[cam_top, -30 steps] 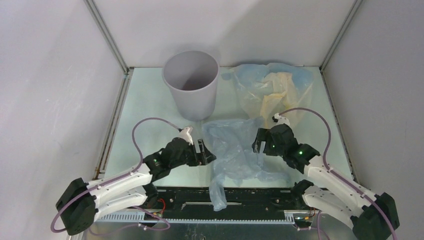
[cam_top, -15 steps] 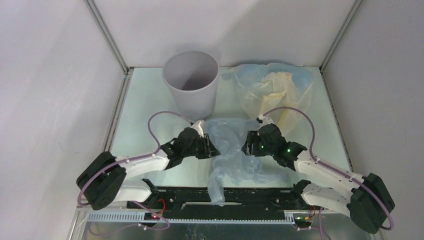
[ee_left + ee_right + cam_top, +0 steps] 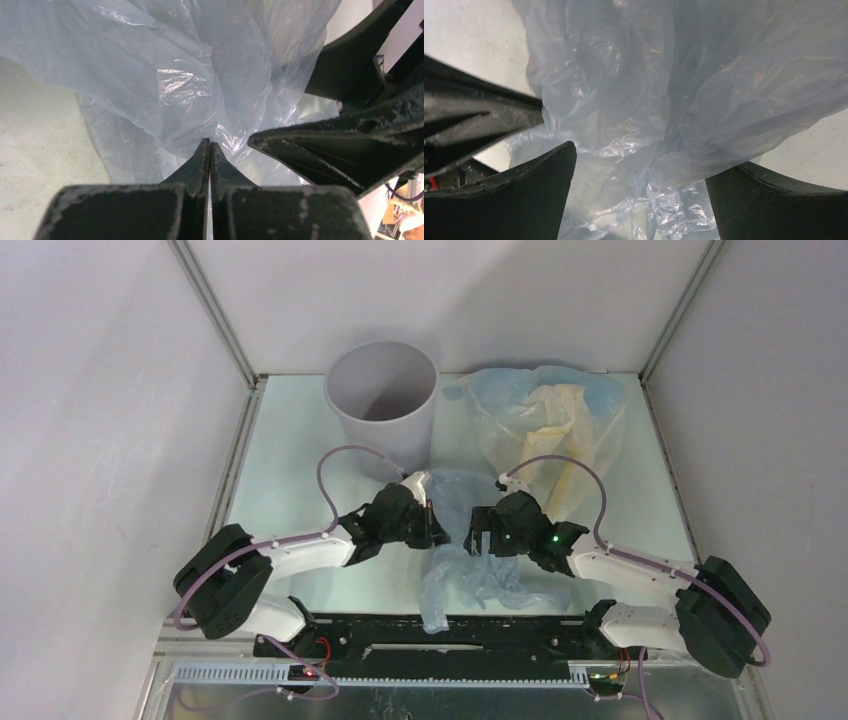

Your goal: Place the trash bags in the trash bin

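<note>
The pale blue-grey trash bag [image 3: 470, 570] lies bunched on the table between my two grippers, one tail hanging over the near edge. My left gripper [image 3: 432, 525] is shut at the bag's left side. In the left wrist view the film [image 3: 165, 85] creases in toward the closed tips of that gripper [image 3: 210, 144]. My right gripper [image 3: 478, 535] faces it, open, and the bag [image 3: 684, 90] fills the gap at this gripper [image 3: 641, 165]. The grey trash bin [image 3: 382, 405] stands upright behind, nothing showing inside. Pale blue and cream trash bags [image 3: 545, 425] lie at the back right.
The pale green table [image 3: 290, 450] is boxed in by white walls with metal corner posts. A black rail [image 3: 450, 645] runs along the near edge between the arm bases. The right gripper's fingers [image 3: 340, 145] sit very close to my left jaws.
Both arms reached inward toward each other. The left gripper went from open to shut at the bag's left edge. The right gripper stayed open. The bag, formerly spread, is bunched between them.
</note>
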You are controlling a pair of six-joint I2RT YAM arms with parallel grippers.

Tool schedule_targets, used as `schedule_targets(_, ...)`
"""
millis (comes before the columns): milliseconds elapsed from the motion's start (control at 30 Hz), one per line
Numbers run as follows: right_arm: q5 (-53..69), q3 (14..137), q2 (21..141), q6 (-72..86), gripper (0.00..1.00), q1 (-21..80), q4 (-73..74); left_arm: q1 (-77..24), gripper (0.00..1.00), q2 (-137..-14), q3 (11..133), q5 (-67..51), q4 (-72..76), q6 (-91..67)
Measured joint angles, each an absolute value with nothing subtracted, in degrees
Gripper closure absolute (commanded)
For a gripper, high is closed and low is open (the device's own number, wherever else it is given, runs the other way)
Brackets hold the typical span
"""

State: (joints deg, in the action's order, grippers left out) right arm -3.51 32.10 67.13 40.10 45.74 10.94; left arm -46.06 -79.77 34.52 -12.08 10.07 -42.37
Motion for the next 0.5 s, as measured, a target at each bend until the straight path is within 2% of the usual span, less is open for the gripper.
schedule_targets(133, -6.81, 32.64, 69.56, 41.69, 0.07, 45.93, 10.76, -47.92, 1.0, -82.15, 35.51, -12.01, 9.69, -40.97)
schedule_targets(267, -11.22, 34.54, 71.44, 42.0, 0.2, 46.06, 11.57, -50.0, 1.0, -84.93, 36.95, -11.44, 9.45, -39.99)
schedule_targets(400, -16.62, 38.09, 74.91, 41.39, 0.4, 47.16, 13.65, -51.55, 0.95, -86.0, 37.1, -10.46, 8.95, -39.77)
schedule_targets(433, -17.67, 39.03, 76.01, 41.08, 0.45, 47.55, 14.35, -51.75, 0.93, -86.0, 37.1, -10.22, 8.73, -39.62)
schedule_targets(500, -19.0, 40.32, 77.84, 40.45, 0.6, 48.29, 15.35, -51.9, 0.84, -85.93, 37.1, -9.56, 8.4, -39.31)
